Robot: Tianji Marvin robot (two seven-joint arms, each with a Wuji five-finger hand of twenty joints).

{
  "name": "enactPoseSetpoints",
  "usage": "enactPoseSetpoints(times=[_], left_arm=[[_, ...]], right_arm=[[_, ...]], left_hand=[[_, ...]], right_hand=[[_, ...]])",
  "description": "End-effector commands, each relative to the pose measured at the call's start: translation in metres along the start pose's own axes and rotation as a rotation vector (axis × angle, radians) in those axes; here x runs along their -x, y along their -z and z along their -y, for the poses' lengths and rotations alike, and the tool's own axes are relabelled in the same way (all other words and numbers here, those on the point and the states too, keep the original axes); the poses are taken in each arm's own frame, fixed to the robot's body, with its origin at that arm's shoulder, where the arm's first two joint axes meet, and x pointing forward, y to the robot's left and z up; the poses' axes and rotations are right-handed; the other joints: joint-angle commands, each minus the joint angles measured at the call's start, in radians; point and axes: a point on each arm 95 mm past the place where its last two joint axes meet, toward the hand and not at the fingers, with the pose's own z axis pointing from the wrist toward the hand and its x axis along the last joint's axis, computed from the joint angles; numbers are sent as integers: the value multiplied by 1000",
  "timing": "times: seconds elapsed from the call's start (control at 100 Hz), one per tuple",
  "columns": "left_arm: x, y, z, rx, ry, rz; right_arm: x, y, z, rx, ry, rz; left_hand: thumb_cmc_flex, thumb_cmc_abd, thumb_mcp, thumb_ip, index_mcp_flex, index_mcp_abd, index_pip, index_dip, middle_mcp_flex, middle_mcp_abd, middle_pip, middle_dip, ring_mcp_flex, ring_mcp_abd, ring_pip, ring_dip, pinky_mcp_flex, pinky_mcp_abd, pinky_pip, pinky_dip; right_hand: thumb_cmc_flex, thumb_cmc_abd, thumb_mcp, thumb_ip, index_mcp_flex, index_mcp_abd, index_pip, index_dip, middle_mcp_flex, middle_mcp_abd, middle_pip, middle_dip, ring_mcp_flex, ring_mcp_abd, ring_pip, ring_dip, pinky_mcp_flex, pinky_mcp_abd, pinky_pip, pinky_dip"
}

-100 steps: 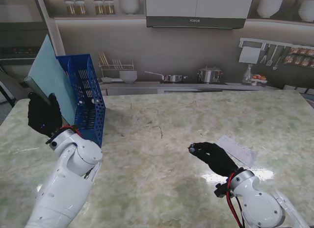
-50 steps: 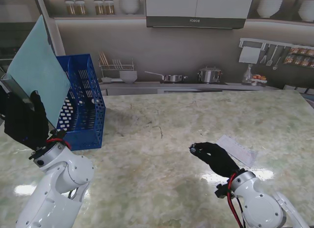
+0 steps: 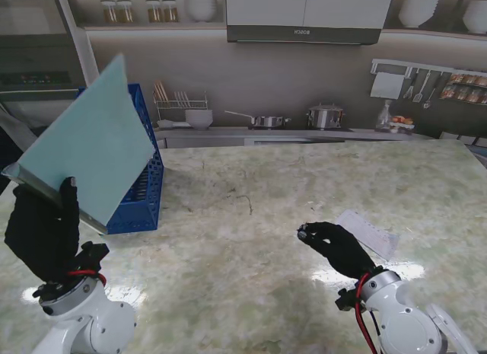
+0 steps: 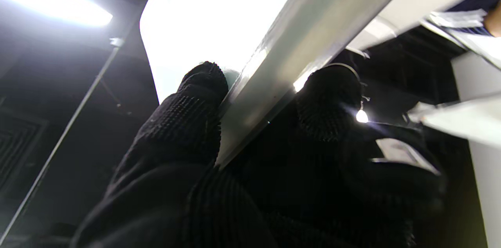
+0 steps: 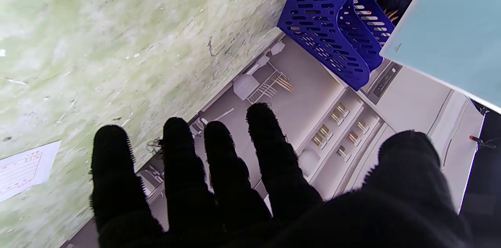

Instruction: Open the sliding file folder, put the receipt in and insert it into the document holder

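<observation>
Both hands wear black knitted gloves, the left hand [image 3: 42, 236] at the frame's lower left, the right hand [image 3: 335, 246] at lower right. Glossy white rounded arm shells follow, with red and black cables looping at each wrist.

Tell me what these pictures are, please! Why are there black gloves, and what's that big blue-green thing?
They are a robot's hands in black gloves. One camera looks down from its stand; the other two sit on its wrists, looking along the fingers. The left hand holds up a pale blue-green file folder, fingers on both sides of its grey edge. Behind it stands a blue document holder on the marble table. The right hand is open, holding nothing, over the table. A paper receipt lies beside it, waiting to go in the folder.
</observation>
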Motion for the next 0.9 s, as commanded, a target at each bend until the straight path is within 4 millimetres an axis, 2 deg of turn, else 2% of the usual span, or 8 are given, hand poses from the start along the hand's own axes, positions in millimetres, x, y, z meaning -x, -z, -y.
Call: enactPoseSetpoints(times=[0.0,0.1,0.14,0.24,0.49,0.67,0.8,0.89], left_arm=[[-8,8,4,64,60,-18],[-16,14,5,128,137,-47],[-20,16,4,159,166,-52],[-28,22,-2,244,232,-56],[-44,31,-18,366,354,-32],[-49,34,-26,391,389,-21],[-51,38,-28,423,427,-11],[-53,41,-30,453,447,-8]], right_arm=[[-2,2,4,-3,-6,0],[-2,3,4,-2,-5,-1],[-2,3,4,-2,-6,0],[-1,1,5,-7,-12,2],[0,-7,5,9,-15,-11],[2,-18,3,30,-27,-16],[2,-29,3,47,-37,-30],[3,-37,2,58,-43,-42]], left_hand=[[192,81,99,-16,33,102,129,64,79,-150,113,-20,78,144,62,-20,7,-258,116,-5],[212,104,60,-37,32,96,123,72,78,-154,117,-24,76,143,63,-24,7,-259,116,-5],[243,126,-3,-36,31,95,121,75,77,-154,119,-24,75,142,64,-27,7,-259,117,-6],[248,162,-44,-53,30,83,122,85,76,-157,122,-20,69,143,60,-28,7,-259,117,-6],[250,258,-134,-75,67,7,126,128,80,-177,124,-11,41,151,46,-23,2,-233,88,-16],[250,286,-186,-67,138,-42,135,142,103,-160,63,-154,5,233,-60,-27,-9,-85,29,-24],[250,282,-196,-58,165,-46,143,137,111,-157,43,-176,5,241,-75,-27,-10,-70,21,-23],[250,282,-203,-52,172,-49,146,135,119,-160,39,-183,12,232,-77,-27,-10,-67,20,-22]], right_hand=[[6,-4,-6,-12,16,-7,8,11,19,3,-4,-6,32,5,5,-1,4,25,1,17],[4,-5,-7,-12,15,-4,7,11,20,27,-7,-6,32,18,5,0,6,28,2,17],[4,-5,-7,-12,14,1,6,11,21,37,-8,-5,32,27,6,1,6,30,2,17],[-8,-6,-12,-14,4,23,-1,8,18,81,-16,-4,27,78,15,10,12,39,4,17],[-80,-16,-39,-21,-96,161,-76,-16,-18,142,-30,5,1,117,27,26,-6,53,-4,12],[-128,-17,-45,-23,-233,193,-157,-37,-126,111,-24,17,-39,83,2,20,-45,37,-17,14],[-165,-5,-50,-30,-345,176,-203,-33,-209,84,-14,12,-70,70,-19,17,-82,26,-31,18],[-181,-6,-45,-34,-452,140,-234,41,-279,72,28,-21,-97,55,-39,17,-111,15,-46,33]])
